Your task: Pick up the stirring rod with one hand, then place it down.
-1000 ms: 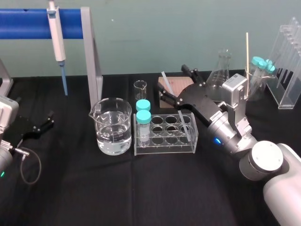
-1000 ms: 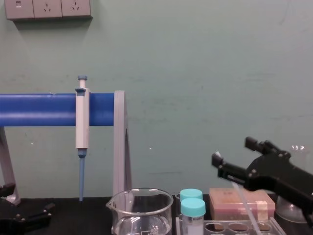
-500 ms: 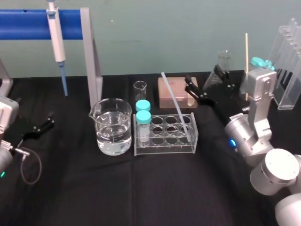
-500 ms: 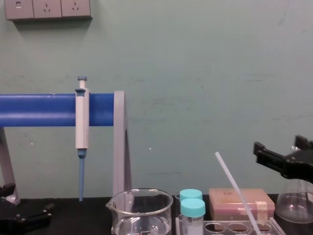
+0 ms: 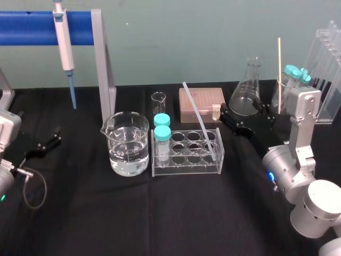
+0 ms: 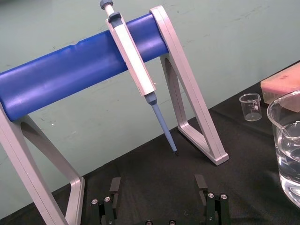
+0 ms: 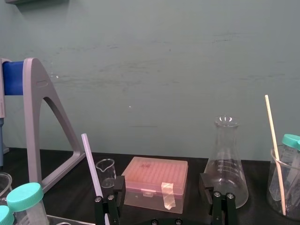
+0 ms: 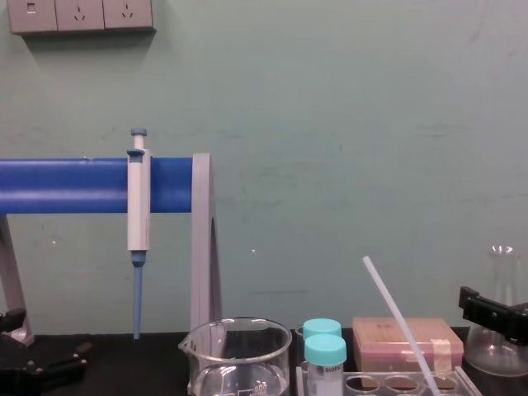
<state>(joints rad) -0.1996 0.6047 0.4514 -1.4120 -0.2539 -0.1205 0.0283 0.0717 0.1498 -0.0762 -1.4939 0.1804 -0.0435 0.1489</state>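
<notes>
The stirring rod (image 5: 199,118) leans in the rack (image 5: 186,162), top tilted back-left, just left of the right gripper (image 5: 228,120), whose fingers gape empty; the left gripper (image 5: 42,145), likewise spread, rests well apart.

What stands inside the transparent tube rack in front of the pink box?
Two teal-capped tubes stand in its left holes, and the stirring rod leans in a right hole. Whether its tip touches the bottom is not visible. The right tool is open, near the flask.
</notes>
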